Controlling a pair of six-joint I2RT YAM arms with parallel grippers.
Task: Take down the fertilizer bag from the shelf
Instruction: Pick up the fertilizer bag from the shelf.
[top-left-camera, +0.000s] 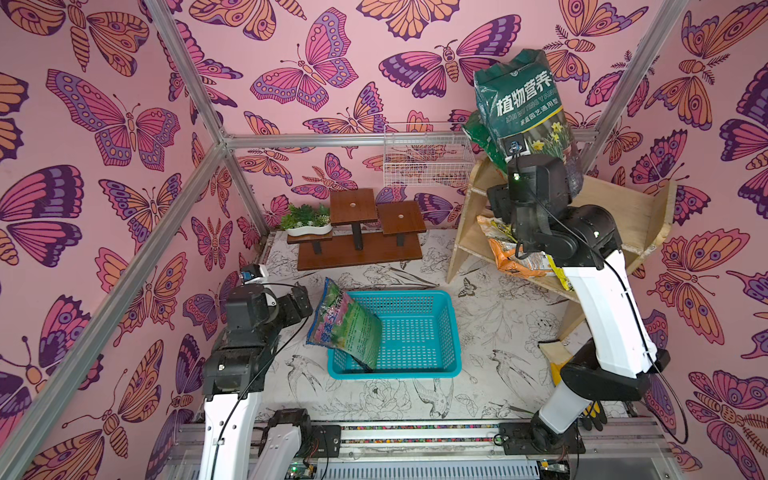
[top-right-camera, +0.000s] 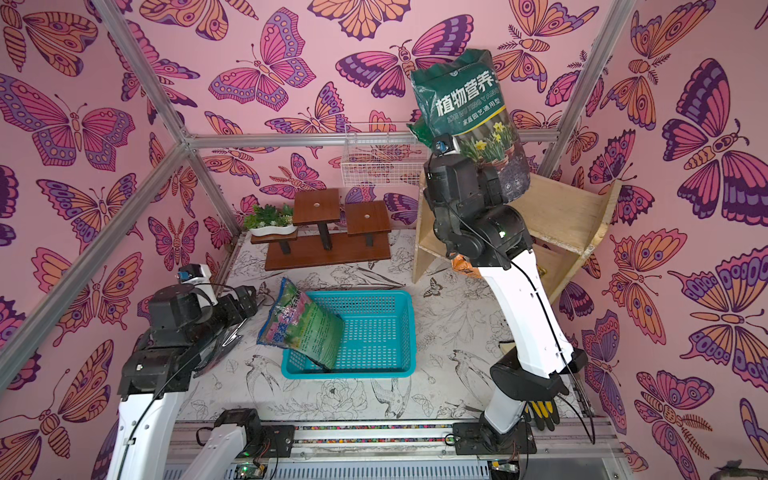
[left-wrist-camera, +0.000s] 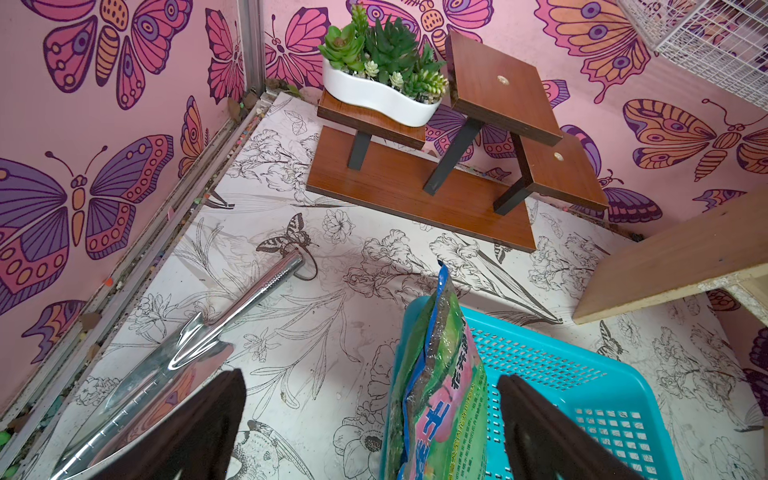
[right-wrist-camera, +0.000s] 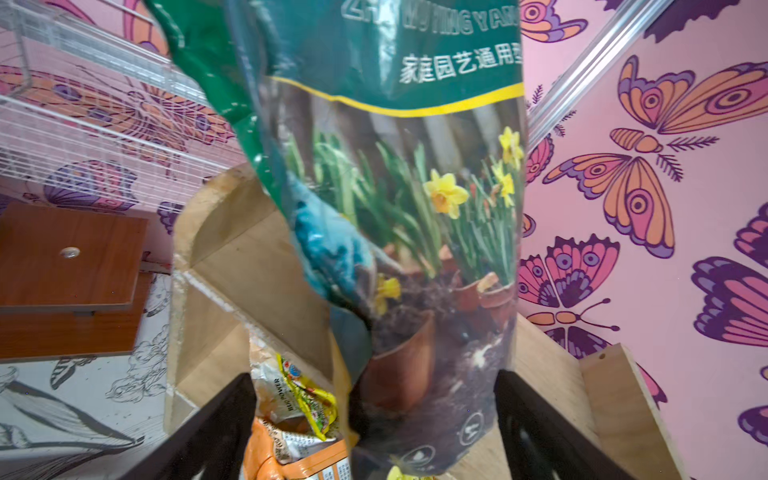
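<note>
While the right arm reaches up to the shelf (top-left-camera: 640, 212), the green fertilizer bag (top-left-camera: 521, 104) stands upright on the top tier, tilted a little, its daffodil picture facing the cameras in both top views. In the right wrist view the right tool (right-wrist-camera: 372, 382) is spread wide, with the bag's lower end between its fingers (right-wrist-camera: 536, 428). That finger lies against the bag's edge; the opposite finger stands clear of it, so the bag is not pinched. Below, an orange and yellow bag (top-left-camera: 513, 253) lies on the lower tier.

On the flower-printed worktop (top-left-camera: 498, 324) a teal basket (top-left-camera: 399, 371) sits near the middle. A pink and green bag (top-left-camera: 347, 328) leans over its rim, lower end inside, upper end outside. The left tool (left-wrist-camera: 372, 376) hangs low just beside this bag, its fingers parted to the left of it without squeezing it. A shiny metal trowel (left-wrist-camera: 199, 349) lies near the left wall. At the back stand a dark brown stepped stand (top-left-camera: 361, 245) carrying a white planter (top-left-camera: 307, 228), and a white wire basket (top-left-camera: 428, 156) on the wall.
</note>
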